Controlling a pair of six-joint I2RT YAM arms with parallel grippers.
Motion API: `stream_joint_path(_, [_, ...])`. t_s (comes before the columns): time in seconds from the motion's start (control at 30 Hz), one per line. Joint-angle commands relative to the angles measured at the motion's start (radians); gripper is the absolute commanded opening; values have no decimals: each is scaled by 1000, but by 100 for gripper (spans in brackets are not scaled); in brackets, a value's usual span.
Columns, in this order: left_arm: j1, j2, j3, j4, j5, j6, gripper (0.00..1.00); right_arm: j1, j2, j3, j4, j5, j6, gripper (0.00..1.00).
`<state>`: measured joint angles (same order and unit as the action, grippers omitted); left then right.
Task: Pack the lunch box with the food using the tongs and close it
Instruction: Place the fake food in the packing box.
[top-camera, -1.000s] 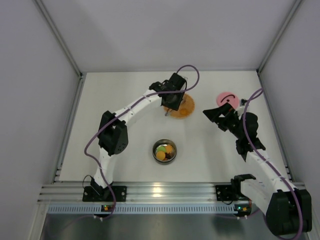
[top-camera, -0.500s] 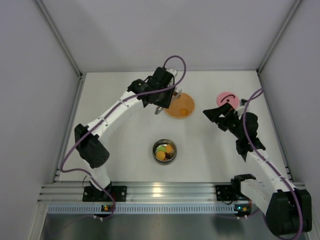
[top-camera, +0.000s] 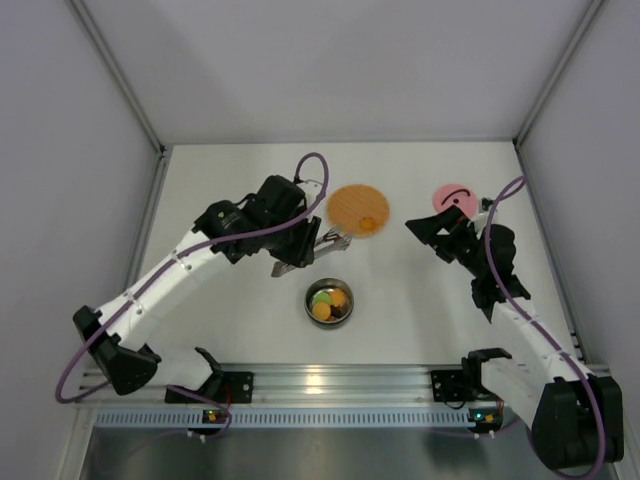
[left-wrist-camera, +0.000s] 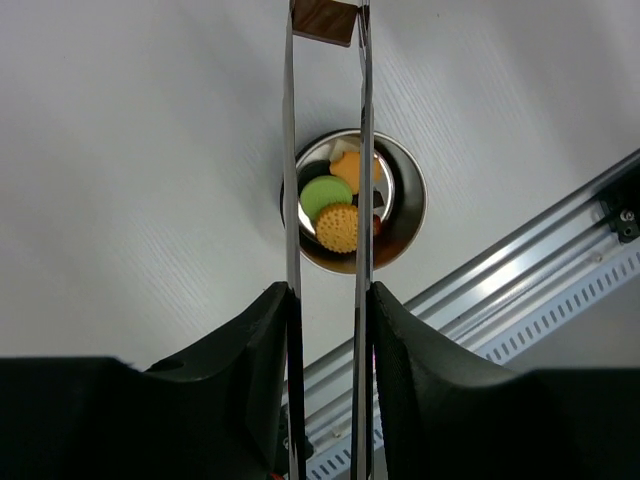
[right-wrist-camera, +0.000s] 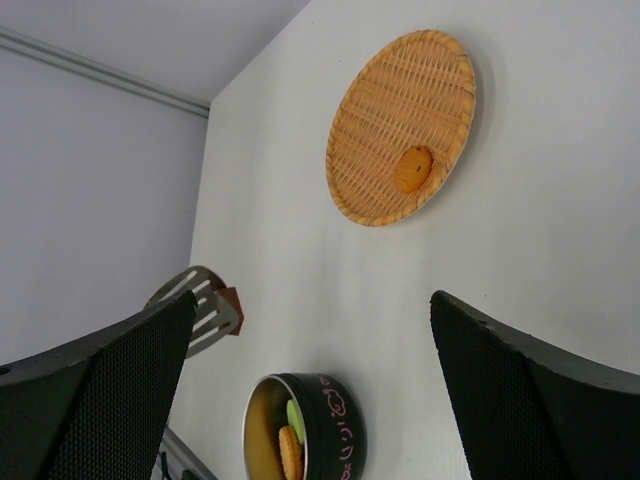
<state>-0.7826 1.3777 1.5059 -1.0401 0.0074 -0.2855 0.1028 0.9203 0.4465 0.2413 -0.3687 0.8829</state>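
Cropped lunch box base (bottom edge)

Bright even light, soft shadows, glare on the lunch box

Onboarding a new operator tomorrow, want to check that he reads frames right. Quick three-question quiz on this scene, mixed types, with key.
1. True or false: the pink lid sits on the lunch box.
2. What do the tongs in the left gripper hold between their tips? A) a green round B) a brown piece C) nothing
3. How many pieces of food lie on the woven plate?

Key
1. False: the lid lies on the table, apart from the box.
2. B
3. One, an orange piece.
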Motion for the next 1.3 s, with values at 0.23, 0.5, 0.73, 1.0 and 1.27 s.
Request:
stream_joint_path(0.23, [-14, -219, -142, -93, 111, -11, 41, 2, 9, 29, 55, -3, -16, 99])
stream_joint_path(0.5, [-18, -301, -262, -103, 177, -3, 41, 3, 9, 24, 56, 1, -16, 99])
stream_joint_path(0.73, [-18, -319, -296, -90, 209, 3, 45, 3, 11, 23, 58, 1, -15, 100])
stream_joint_path(1.0, [-18, -292, -237, -31, 160, -23, 48, 5, 12, 20, 64, 1, -12, 99])
stream_joint_path(1.27, [-18, -134, -93, 54, 48, -43, 54, 6, 14, 18, 66, 1, -12, 100])
